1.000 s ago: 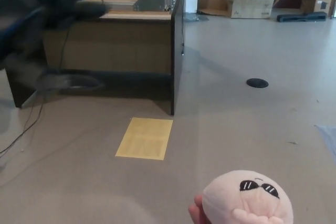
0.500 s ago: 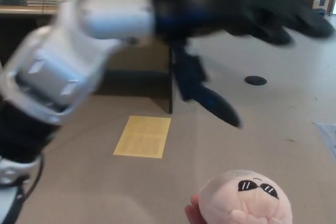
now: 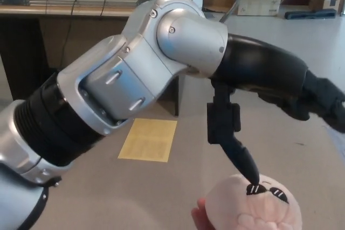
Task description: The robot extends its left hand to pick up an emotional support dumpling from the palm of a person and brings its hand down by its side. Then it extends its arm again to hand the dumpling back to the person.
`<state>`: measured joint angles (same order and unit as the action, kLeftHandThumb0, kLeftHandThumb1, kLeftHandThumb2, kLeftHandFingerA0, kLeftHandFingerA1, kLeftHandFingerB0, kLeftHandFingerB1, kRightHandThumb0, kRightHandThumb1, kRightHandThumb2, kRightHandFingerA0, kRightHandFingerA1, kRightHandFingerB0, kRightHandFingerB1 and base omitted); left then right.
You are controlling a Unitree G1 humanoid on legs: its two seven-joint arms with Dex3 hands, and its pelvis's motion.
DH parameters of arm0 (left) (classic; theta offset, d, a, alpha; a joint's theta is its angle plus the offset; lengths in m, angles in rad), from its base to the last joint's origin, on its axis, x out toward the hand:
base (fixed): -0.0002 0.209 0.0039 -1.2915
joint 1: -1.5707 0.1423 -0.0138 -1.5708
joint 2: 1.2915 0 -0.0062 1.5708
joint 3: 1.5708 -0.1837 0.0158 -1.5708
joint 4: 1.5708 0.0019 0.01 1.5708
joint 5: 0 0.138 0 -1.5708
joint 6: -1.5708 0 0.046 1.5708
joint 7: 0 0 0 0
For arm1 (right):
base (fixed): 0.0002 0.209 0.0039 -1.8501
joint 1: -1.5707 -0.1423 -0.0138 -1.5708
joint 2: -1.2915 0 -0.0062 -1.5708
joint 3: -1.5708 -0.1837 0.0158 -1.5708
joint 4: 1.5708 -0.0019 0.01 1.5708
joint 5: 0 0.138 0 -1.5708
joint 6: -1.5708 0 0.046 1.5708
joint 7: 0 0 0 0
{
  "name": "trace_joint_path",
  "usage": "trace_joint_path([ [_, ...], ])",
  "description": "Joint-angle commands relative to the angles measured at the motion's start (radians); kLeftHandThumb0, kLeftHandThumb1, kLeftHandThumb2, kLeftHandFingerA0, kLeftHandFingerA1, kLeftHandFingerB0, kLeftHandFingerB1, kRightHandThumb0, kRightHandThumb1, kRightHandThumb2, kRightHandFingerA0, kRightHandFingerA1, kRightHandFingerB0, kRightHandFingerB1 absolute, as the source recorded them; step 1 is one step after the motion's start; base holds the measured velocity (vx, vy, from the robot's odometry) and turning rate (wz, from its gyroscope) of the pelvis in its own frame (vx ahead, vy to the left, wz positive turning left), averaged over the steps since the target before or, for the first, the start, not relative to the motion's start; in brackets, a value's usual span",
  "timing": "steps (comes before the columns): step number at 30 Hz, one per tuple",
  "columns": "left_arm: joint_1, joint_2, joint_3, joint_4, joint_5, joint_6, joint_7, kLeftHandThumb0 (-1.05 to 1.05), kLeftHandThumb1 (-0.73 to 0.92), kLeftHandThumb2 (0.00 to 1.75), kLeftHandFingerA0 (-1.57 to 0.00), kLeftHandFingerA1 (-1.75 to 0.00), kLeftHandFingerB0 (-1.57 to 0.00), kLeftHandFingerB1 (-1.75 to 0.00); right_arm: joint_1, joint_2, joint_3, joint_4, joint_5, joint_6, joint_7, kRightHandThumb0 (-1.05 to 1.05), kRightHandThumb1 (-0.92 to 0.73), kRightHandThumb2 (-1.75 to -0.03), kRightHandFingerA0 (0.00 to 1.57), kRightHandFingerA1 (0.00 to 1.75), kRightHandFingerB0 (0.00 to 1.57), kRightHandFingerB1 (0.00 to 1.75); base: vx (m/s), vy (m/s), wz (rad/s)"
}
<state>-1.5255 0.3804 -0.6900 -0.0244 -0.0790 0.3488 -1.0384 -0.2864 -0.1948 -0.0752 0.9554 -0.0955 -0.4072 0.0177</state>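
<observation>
Half a second ago the left arm was a blur sweeping across the upper picture; now it is sharp and lower, stretching from eight o'clock to three o'clock, and the left hand point(image 3: 272, 114) hangs over the dumpling point(image 3: 253, 206); the dumpling sits where it sat, at five o'clock near the bottom edge.

At ten o'clock a wooden desk point(image 3: 64, 12) stands with cables and clutter on its top; its dark side panel drops to the floor behind the arm; below the elbow, near six o'clock, a yellow sheet point(image 3: 149, 139) lies flat on the pale grey floor point(image 3: 97, 192).

The fingers are spread apart and hold nothing; the thumb point(image 3: 232, 144) points down and its tip touches the top of the pink dumpling, just above the sunglasses drawn on it; the two thick fingers reach away toward three o'clock. A person's fingertip point(image 3: 199, 216) shows at the dumpling's left edge.

At one o'clock a cardboard box point(image 3: 261, 1) rests by the far wall.
</observation>
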Motion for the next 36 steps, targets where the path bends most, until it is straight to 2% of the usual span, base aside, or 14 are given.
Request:
trace_joint_path([
  [1,0.019,0.019,-0.012,-0.034,0.061,0.047,-0.085,-0.64,0.35,0.84,0.0,-0.2,0.0,-0.24,-0.003,-0.026,0.007,0.011,-0.003,-0.036,0.007,-0.44,-0.65,-0.6,0.78,0.5,0.3,0.32,0.0,0.0,0.0],
  [5,0.026,0.029,0.003,-0.029,0.078,0.035,-0.104,-0.68,0.38,0.86,0.0,-0.16,0.0,-0.18,0.004,-0.032,0.016,0.008,-0.01,-0.055,0.008,-0.41,-0.66,-0.6,0.74,0.47,0.32,0.32,0.0,0.0,0.0],
  [6,0.025,0.032,0.01,-0.022,0.082,0.026,-0.11,-0.71,0.4,0.87,0.0,-0.15,0.0,-0.15,0.0,-0.034,0.018,0.012,-0.013,-0.056,0.004,-0.38,-0.65,-0.6,0.78,0.49,0.33,0.33,0.0,0.0,0.0],
  [16,0.024,0.022,0.039,-0.003,0.106,0.016,-0.142,-0.7,0.39,0.87,0.0,-0.15,0.0,-0.15,-0.016,-0.035,0.017,0.031,-0.01,-0.054,0.0,-0.39,-0.65,-0.6,0.79,0.49,0.33,0.32,0.0,0.0,0.0],
  [19,0.022,0.052,0.04,-0.061,0.096,0.029,-0.199,-0.7,0.37,0.85,0.0,-0.16,0.0,-0.15,-0.028,-0.026,0.006,0.024,0.009,-0.011,0.01,-0.4,-0.63,-0.59,0.77,0.46,0.36,0.32,0.0,0.0,0.0],
  [23,0.031,0.056,0.039,-0.086,0.105,0.046,-0.211,-0.68,0.36,0.85,0.0,-0.18,0.0,-0.16,-0.028,-0.027,0.011,0.029,0.0,-0.029,0.003,-0.4,-0.63,-0.59,0.77,0.47,0.35,0.32,0.0,0.0,0.0],
  [24,0.031,0.056,0.033,-0.093,0.096,0.077,-0.228,-0.7,0.41,0.83,0.0,-0.17,0.0,-0.11,-0.031,-0.033,0.019,0.027,-0.015,-0.019,-0.008,-0.42,-0.64,-0.59,0.72,0.46,0.32,0.32,0.0,0.0,0.0],
  [26,0.034,0.057,0.025,-0.103,0.083,0.124,-0.251,-0.68,0.4,0.83,0.0,-0.18,0.0,-0.12,-0.036,-0.04,0.027,0.022,-0.03,0.002,-0.019,-0.43,-0.64,-0.59,0.68,0.45,0.3,0.32,0.0,0.0,0.0],
  [31,0.063,0.055,0.018,-0.135,0.076,0.178,-0.268,-0.67,0.4,0.82,0.0,-0.17,0.0,-0.12,-0.038,-0.039,0.025,0.022,-0.022,0.017,-0.019,-0.44,-0.64,-0.59,0.69,0.48,0.35,0.36,0.0,0.0,0.0],
  [32,0.082,0.055,0.013,-0.152,0.076,0.198,-0.269,-0.74,0.46,0.85,0.0,-0.09,0.0,-0.04,-0.037,-0.038,0.024,0.021,-0.021,0.019,-0.02,-0.44,-0.64,-0.59,0.69,0.48,0.35,0.36,0.0,0.0,0.0],
  [36,0.099,0.05,0.013,-0.162,0.075,0.227,-0.273,-0.76,0.48,0.85,0.0,-0.07,0.0,-0.02,-0.038,-0.036,0.025,0.02,-0.021,0.021,-0.022,-0.44,-0.64,-0.59,0.69,0.48,0.35,0.36,0.0,0.0,0.0],
])
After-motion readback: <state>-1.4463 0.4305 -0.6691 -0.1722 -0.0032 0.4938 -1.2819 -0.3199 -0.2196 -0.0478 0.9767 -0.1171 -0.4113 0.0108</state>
